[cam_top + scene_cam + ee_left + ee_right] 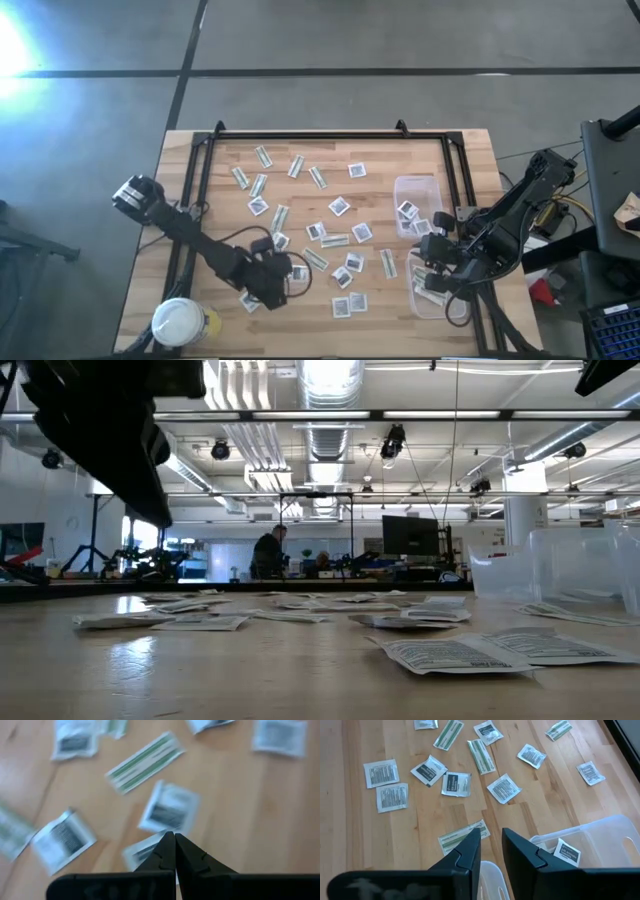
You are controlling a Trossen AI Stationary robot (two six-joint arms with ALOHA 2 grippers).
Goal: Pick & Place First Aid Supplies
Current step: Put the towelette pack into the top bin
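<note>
Many first aid supplies lie flat on the wooden table [200, 200]: square white packets [339, 206] and narrow green-and-white strips [334, 240]. My left gripper [277, 283] hangs near the table's front edge, left of centre. It is shut [174, 838], with nothing at its tips. My right gripper [440, 265] hangs open [491, 836] over the clear tubs at the right, with nothing between its fingers. One tub [600, 842] holds a white packet [567, 852]. My left gripper has nothing between its shut fingertips, which slant down from above.
Two clear tubs stand at the table's right, one farther back [415, 203] and one nearer [440, 300] with strips inside. A white-lidded round jar [178, 322] stands at the front left corner. A black frame [330, 137] rims the working area. Loose packets also lie at table height in the low view [450, 655].
</note>
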